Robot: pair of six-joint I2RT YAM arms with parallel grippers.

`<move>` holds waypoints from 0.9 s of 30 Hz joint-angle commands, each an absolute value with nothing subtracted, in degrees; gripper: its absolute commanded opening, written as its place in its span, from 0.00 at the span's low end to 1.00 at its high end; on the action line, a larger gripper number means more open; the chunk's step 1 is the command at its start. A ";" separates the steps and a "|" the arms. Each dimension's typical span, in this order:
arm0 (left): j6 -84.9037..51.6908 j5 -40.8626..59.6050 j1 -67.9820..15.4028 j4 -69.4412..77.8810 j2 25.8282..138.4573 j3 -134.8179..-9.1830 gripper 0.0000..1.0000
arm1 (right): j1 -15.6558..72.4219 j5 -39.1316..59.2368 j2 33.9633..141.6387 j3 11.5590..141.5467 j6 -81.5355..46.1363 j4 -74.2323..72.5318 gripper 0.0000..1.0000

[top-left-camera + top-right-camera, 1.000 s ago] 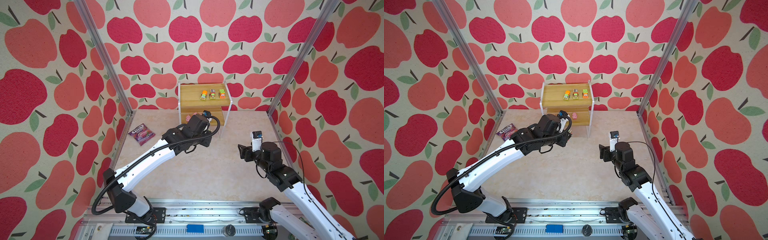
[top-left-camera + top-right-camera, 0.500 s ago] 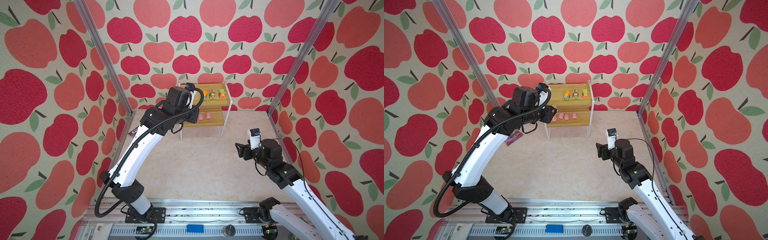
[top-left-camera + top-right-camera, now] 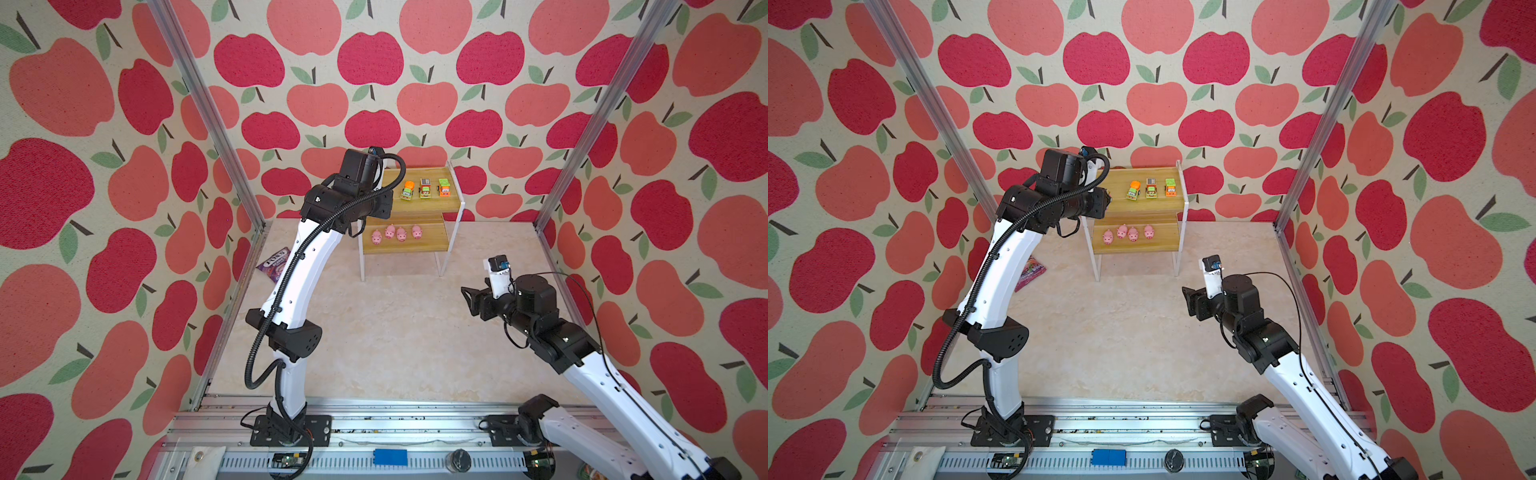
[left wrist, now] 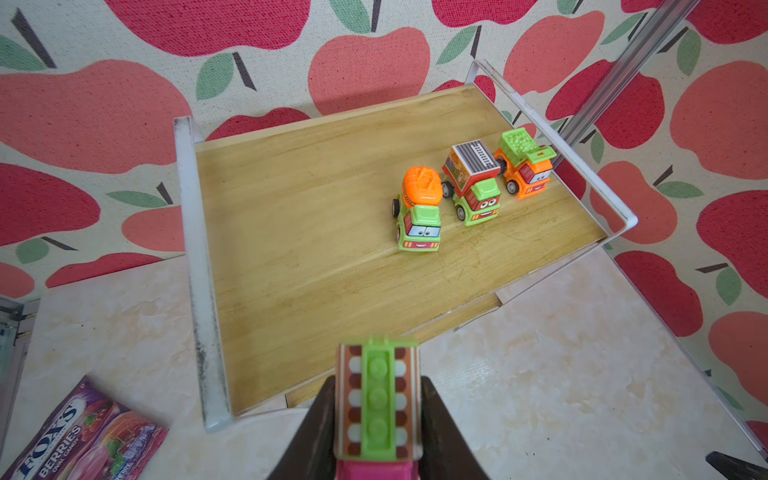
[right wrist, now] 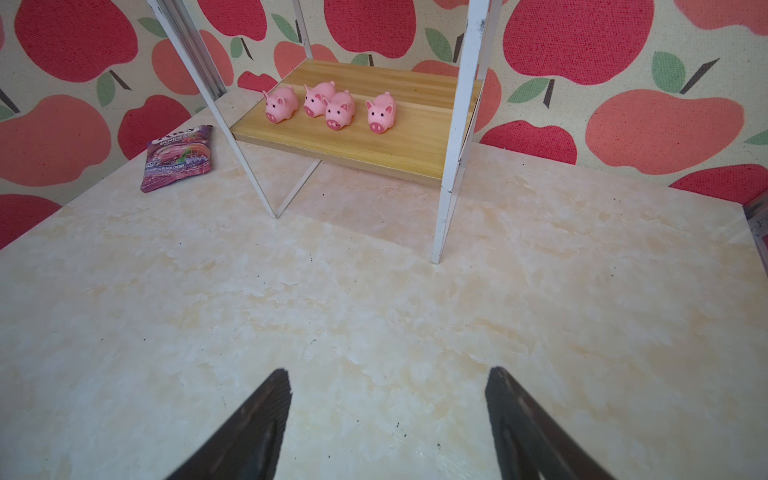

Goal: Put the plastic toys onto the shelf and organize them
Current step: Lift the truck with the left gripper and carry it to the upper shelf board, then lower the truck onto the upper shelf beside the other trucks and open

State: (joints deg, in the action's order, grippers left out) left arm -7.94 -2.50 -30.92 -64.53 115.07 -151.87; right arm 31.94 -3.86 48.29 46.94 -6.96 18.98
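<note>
In the left wrist view we see only the green-and-brown roof of the toy vehicle [image 4: 376, 399] clamped in the left gripper [image 4: 377, 384]. Its pink body runs off the picture's edge, and its wheels are hidden. The purple candy bag [image 4: 79, 436] is cropped there too, and the left arm [image 3: 307, 266] covers part of it in both top views. Of the shelf [image 4: 199, 232] the left wrist view gives the upper board and just a sliver of lower board. The right wrist view crops the shelf's white legs partway up and cuts off the right gripper [image 5: 387, 370] behind its tips.
</note>
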 commanded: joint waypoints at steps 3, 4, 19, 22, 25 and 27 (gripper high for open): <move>-7.61 -2.63 -29.98 -64.46 116.45 -154.22 0.33 | 32.79 -3.49 48.52 48.89 -5.41 19.72 0.77; -7.57 -2.80 -29.93 -64.05 116.80 -154.18 0.33 | 32.89 -3.60 48.56 49.27 -5.20 20.06 0.77; -6.91 -5.92 -29.53 -59.41 122.13 -155.50 0.33 | 34.38 -2.73 48.80 51.38 -4.04 20.53 0.77; -6.59 -6.61 -29.05 -58.98 123.66 -157.58 0.33 | 34.87 -2.55 48.77 51.23 -4.04 20.05 0.77; -6.72 -6.78 -28.34 -58.64 124.45 -158.47 0.33 | 35.02 -2.38 48.87 51.11 -4.13 20.05 0.77; -7.02 -6.52 -27.79 -58.33 124.62 -158.47 0.33 | 35.10 -2.37 48.96 51.03 -4.21 20.04 0.77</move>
